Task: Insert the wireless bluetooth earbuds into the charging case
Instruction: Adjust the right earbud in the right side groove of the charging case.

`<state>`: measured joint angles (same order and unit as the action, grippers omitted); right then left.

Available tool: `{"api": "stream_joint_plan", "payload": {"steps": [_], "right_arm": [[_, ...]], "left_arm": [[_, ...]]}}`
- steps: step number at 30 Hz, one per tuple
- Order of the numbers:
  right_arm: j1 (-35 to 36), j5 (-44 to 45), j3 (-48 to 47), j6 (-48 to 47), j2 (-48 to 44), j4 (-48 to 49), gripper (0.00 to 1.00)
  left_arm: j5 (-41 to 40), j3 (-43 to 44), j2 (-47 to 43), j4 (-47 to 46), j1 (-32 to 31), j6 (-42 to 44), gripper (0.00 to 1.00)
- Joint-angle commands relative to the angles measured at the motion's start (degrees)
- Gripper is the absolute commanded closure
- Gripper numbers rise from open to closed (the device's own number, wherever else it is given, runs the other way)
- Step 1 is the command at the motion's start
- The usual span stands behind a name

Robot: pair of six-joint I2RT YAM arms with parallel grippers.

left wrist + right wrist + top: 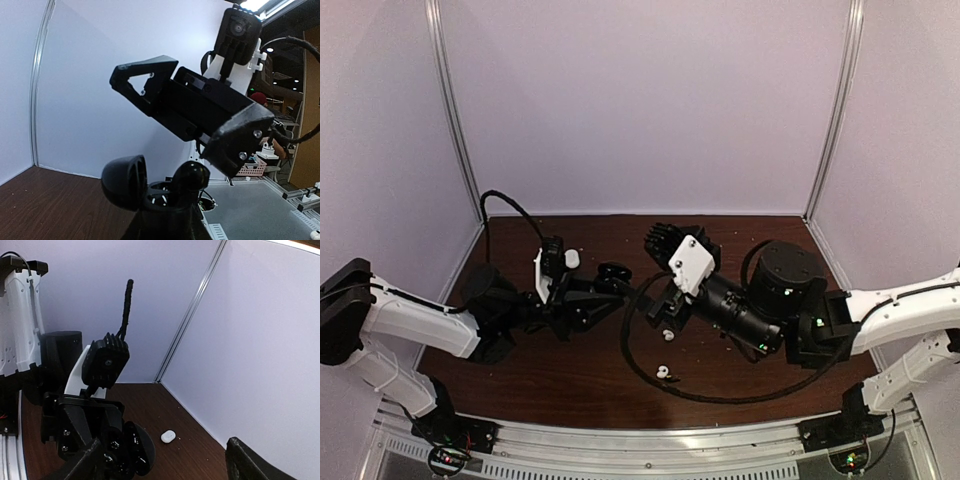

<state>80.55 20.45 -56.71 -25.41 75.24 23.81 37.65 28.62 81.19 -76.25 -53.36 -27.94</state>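
My left gripper (610,282) is shut on an open black charging case (614,271), held above the table. In the left wrist view the case (167,200) has its lid (125,180) swung left, and a glossy black rounded thing (190,177), probably the black earbud, stands at its right side. My right gripper (656,304) is open and empty, just right of the case. Its fingers (145,80) hang spread beside the case. Two white earbuds (666,335) (665,373) lie on the table below the right gripper.
A white case (572,258) lies on the brown table by the back left; it also shows in the right wrist view (168,436). A black cable (720,396) loops over the table front. White walls close the back and sides.
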Motion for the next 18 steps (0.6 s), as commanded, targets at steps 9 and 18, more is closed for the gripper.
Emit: {"api": "stream_joint_plan", "payload": {"steps": [9,18], "right_arm": [[-8.64,-19.83,0.5,18.82,-3.82,-3.73,0.0],[-8.73,-24.58,-0.66,20.65,-2.07,-6.86,0.0]], "left_arm": [[-0.44,-0.12,-1.21,-2.09,-0.23,1.75,0.98],[-0.54,-0.23,-1.14,-2.13,-0.25,1.93,0.98]]}}
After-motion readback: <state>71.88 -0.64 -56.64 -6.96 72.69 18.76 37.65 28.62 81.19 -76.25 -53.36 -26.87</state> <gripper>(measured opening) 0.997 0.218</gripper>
